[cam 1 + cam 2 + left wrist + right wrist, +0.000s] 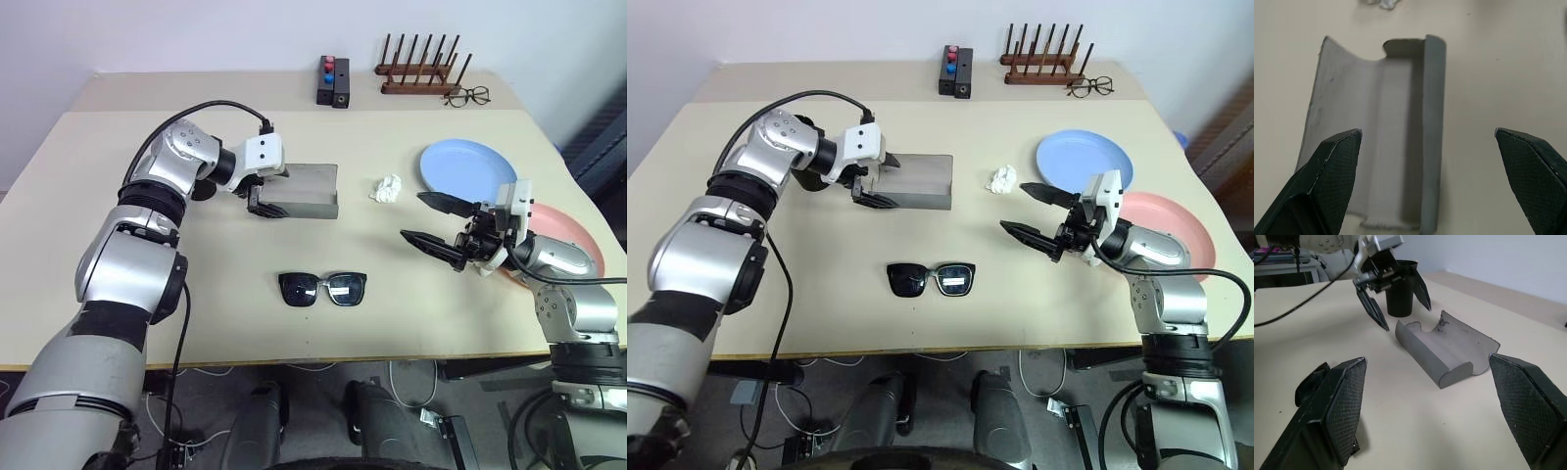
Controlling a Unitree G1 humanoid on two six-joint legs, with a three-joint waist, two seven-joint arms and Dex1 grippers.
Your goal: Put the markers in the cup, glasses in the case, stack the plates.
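The grey case (312,192) lies open and empty at mid-table. My left gripper (265,204) hovers open over its left end, its fingers (1337,166) pointing down at the lining (1376,122). The black cup (1400,298) stands just behind that gripper, partly hidden by the wrist. Black sunglasses (322,288) lie folded open near the front edge. Further right, my right gripper (415,217) hangs open and empty above the table, pointing left. The blue plate (468,168) and the pink plate (566,233) lie side by side at the right. The markers are out of view.
A crumpled white paper (389,188) lies between the case and the blue plate. At the back stand a black block with red and blue tops (333,82), a wooden peg rack (421,76) and thin dark-framed eyeglasses (467,95).
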